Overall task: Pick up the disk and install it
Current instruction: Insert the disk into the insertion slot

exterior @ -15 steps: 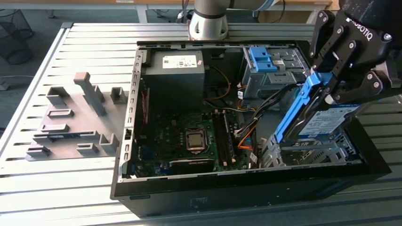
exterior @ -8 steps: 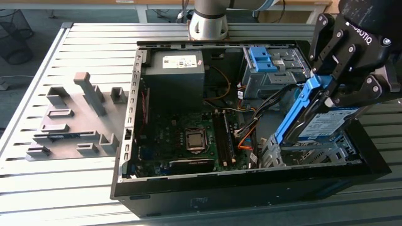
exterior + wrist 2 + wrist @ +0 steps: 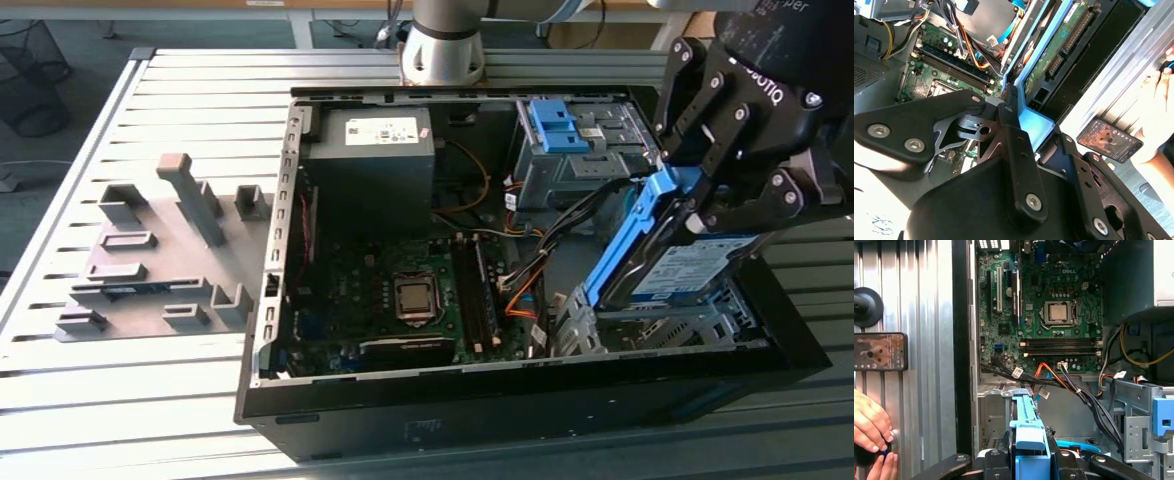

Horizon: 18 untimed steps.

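Observation:
The disk (image 3: 687,268), a silver drive with a white-and-blue label in a bright blue carrier frame (image 3: 630,240), hangs tilted on edge over the metal drive cage (image 3: 654,325) at the exterior view's right end of the open computer case (image 3: 534,375). My gripper (image 3: 697,200) is shut on the disk's upper end. In the second wrist view my black fingers (image 3: 1019,145) clamp the blue frame (image 3: 1034,125), with the disk's green underside (image 3: 1054,55) beyond. The first wrist view has the frame's end (image 3: 1026,437) between my fingers (image 3: 996,460), above the cage (image 3: 996,410).
The motherboard (image 3: 400,290), orange and black cables (image 3: 527,275), a dark grey power supply (image 3: 374,150) and an upper bay with a blue bracket (image 3: 558,125) fill the case. A grey fixture plate (image 3: 154,250) lies left. Beside the case are a phone (image 3: 879,351) and a person's hand (image 3: 871,425).

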Each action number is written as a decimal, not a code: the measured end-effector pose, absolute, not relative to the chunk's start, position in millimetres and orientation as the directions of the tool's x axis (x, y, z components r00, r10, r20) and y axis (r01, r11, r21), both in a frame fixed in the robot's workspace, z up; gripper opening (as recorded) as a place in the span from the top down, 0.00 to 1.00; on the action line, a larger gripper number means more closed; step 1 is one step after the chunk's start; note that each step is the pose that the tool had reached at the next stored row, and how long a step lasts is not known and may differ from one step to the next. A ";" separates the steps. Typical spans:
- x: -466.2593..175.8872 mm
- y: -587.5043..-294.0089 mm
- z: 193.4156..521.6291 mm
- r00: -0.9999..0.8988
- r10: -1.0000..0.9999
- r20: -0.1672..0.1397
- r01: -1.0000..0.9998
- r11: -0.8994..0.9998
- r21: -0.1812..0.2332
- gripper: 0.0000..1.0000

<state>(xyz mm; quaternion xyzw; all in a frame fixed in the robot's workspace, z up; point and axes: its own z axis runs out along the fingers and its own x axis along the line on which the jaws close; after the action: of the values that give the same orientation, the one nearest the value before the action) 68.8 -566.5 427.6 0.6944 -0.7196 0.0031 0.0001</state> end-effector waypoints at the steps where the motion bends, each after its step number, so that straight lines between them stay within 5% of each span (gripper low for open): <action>1: 68.8 -566.6 427.0 -0.036 -0.999 0.005 -0.999 0.036 -0.004 0.64; 15: 68.8 -566.7 425.7 -0.036 -0.999 0.004 -0.999 0.036 -0.004 0.64; 18: 68.8 -566.7 424.8 -0.036 -0.999 0.004 -0.999 0.036 -0.004 0.56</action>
<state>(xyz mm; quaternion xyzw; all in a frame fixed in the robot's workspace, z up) 68.8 -566.7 424.8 0.6944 -0.7196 0.0031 0.0001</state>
